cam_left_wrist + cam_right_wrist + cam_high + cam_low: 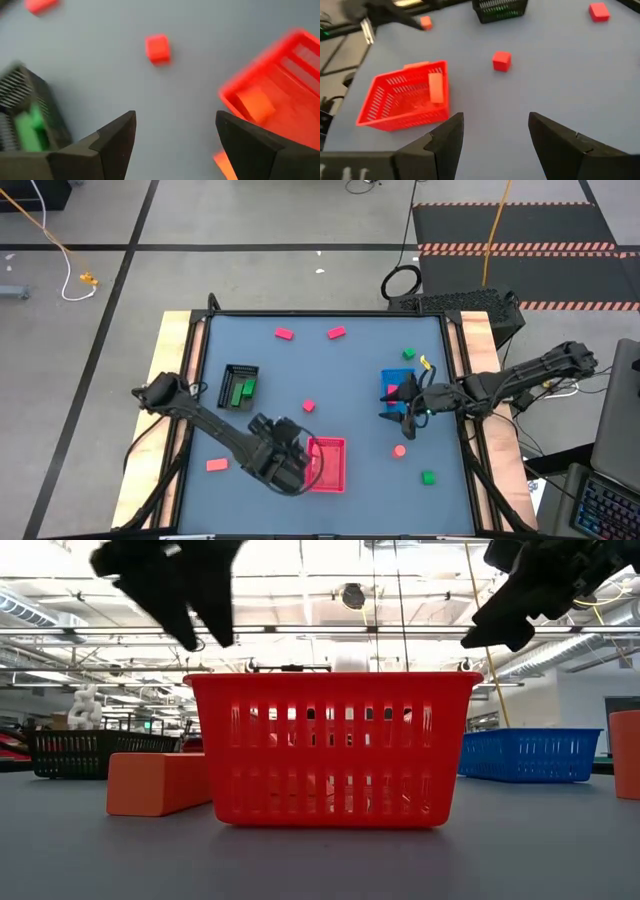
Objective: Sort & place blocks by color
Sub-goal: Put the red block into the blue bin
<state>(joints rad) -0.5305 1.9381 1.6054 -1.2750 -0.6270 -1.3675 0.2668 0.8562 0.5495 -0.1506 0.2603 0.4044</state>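
Observation:
My left gripper (288, 463) (175, 120) hangs open above the table, just left of the red tray (330, 478). A salmon block (256, 104) lies inside that tray. My right gripper (407, 423) (496, 119) is open too, hovering near the blue tray (392, 376). A small red cube (308, 407) (501, 61) sits on the table between both arms. Two magenta blocks (284, 334) (336, 332) lie near the far edge. Green blocks (409, 354) (428, 477) and salmon pieces (217, 465) (400, 450) lie scattered. The black tray (228, 372) holds green blocks (241, 390).
A small yellow tag sits on my right gripper's cable. In the low view the red tray (330, 745) stands in the middle, with a salmon block (158, 782) to its left. Open table stretches between the black tray and the blue tray.

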